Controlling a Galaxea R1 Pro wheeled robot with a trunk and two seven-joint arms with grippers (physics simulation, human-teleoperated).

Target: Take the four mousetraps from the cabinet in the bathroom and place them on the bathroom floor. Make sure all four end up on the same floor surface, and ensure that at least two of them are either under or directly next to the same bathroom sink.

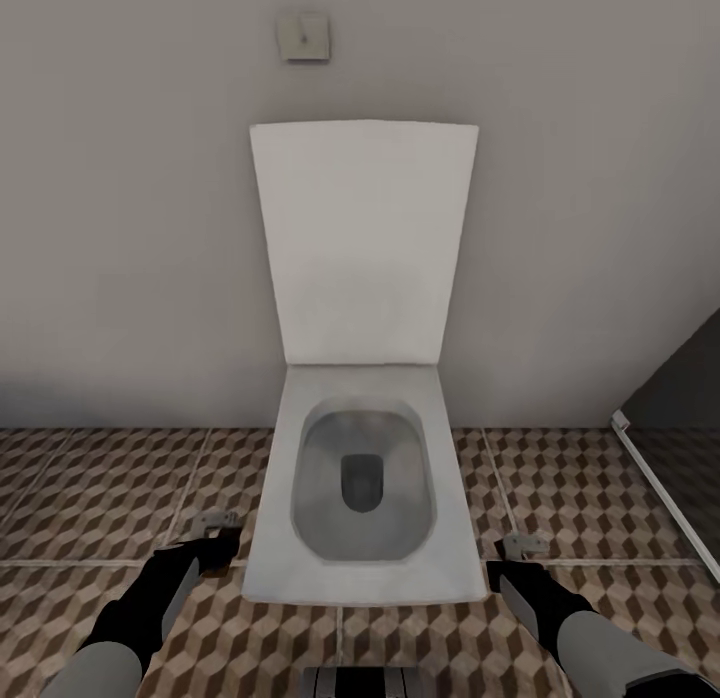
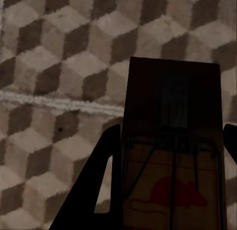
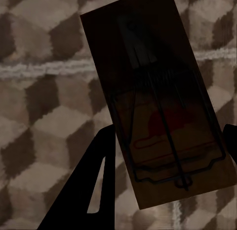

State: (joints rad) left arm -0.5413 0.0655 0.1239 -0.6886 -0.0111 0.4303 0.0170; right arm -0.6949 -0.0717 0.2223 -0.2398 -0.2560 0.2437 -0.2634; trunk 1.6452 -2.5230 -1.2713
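Two mousetraps show, each a dark-brown board with wire parts and a red mouse print. My left gripper [image 1: 213,544] is shut on one mousetrap [image 1: 213,523], which the left wrist view shows as a board [image 2: 173,156] clamped between the black fingers [image 2: 98,190] of the gripper [image 2: 173,136] above the cube-patterned bathroom floor [image 2: 44,67]. My right gripper [image 1: 515,563] is shut on the other mousetrap [image 1: 525,545]; in the right wrist view this trap [image 3: 158,101] sits tilted in the gripper [image 3: 170,133]. Both hang low over the bathroom floor [image 1: 100,488]. The cabinet and the sink are out of view.
A white toilet [image 1: 360,568] with its lid [image 1: 365,248] raised stands straight ahead against a grey wall, between my two arms. A small flush plate [image 1: 303,36] is high on the wall. A dark glass panel with a white frame [image 1: 665,498] runs along the right.
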